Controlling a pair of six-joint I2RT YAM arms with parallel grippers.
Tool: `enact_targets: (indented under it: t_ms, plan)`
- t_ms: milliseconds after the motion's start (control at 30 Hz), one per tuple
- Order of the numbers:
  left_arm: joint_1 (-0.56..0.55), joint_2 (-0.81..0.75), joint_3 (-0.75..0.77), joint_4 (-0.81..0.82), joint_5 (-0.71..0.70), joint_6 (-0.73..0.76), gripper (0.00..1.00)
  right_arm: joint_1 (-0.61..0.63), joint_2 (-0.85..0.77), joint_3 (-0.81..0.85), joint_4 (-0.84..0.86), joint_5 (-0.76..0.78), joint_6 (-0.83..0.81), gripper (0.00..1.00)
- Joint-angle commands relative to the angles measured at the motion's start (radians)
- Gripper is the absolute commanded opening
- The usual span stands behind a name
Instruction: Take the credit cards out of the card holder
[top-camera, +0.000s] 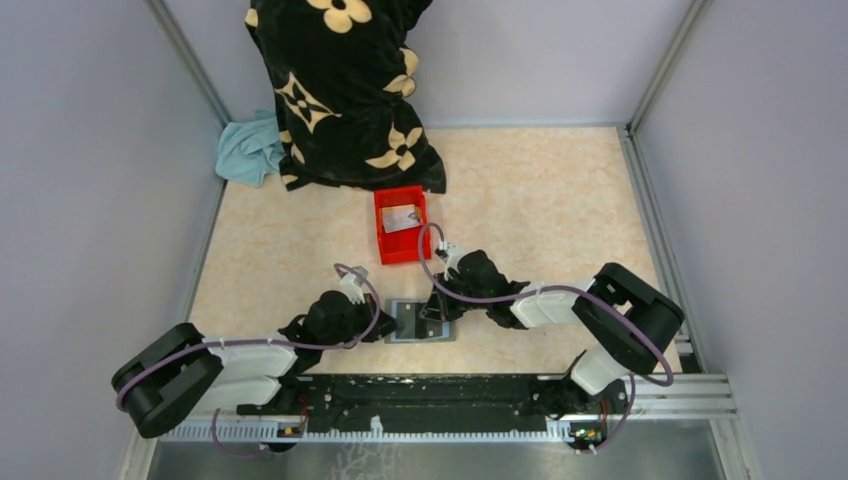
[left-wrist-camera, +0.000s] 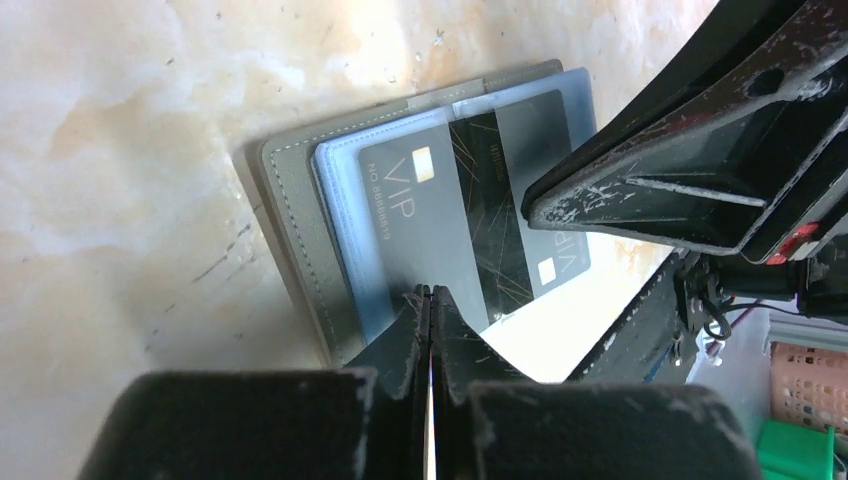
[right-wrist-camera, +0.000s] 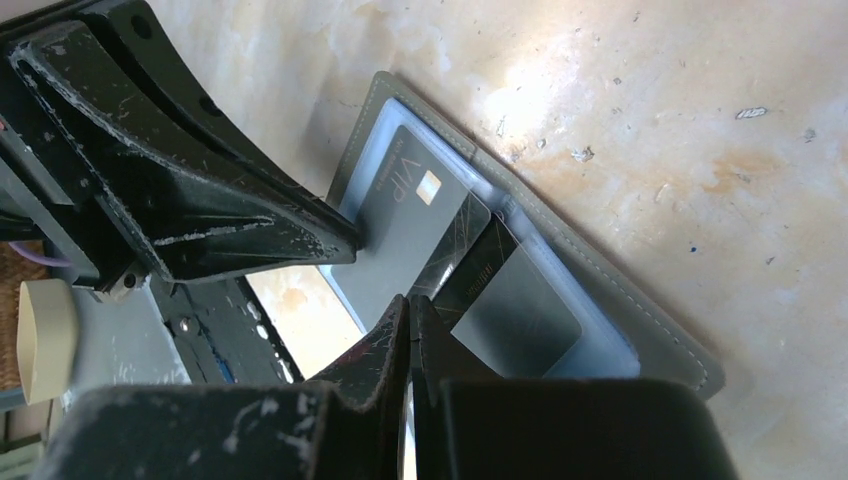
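The card holder lies open on the table between my two grippers, grey cover outside, blue-grey pockets inside. A grey VIP credit card sits in its pocket, and a dark band with gold lines is printed on it. Another grey card lies in the other pocket. My left gripper is shut, its tips pressing on the VIP card's side of the holder. My right gripper is shut, its tips resting at the dark band. One light card lies in the red bin.
A black cloth with cream flowers and a teal cloth lie at the back left. The arms' black base rail runs along the near edge. Grey walls stand on both sides.
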Motion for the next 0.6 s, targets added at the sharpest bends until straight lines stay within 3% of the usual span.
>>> enact_targets:
  t_ms: [0, 267, 400, 567]
  plan:
    - [0.009, 0.079, -0.008, 0.027, -0.033, 0.010, 0.00, 0.009, -0.004, 0.046, 0.044, 0.002, 0.010, 0.05]
    - [0.012, 0.120, 0.014, 0.012, -0.022, 0.043, 0.00, 0.008, 0.037, 0.029, 0.066, 0.014, 0.029, 0.32]
    - [0.012, 0.138, 0.005, 0.040, -0.013, 0.035, 0.00, 0.009, 0.035, 0.035, -0.007, 0.068, 0.028, 0.45]
    - [0.012, 0.173, 0.007, 0.067, -0.003, 0.030, 0.00, 0.009, 0.041, 0.041, -0.103, 0.127, 0.025, 0.47]
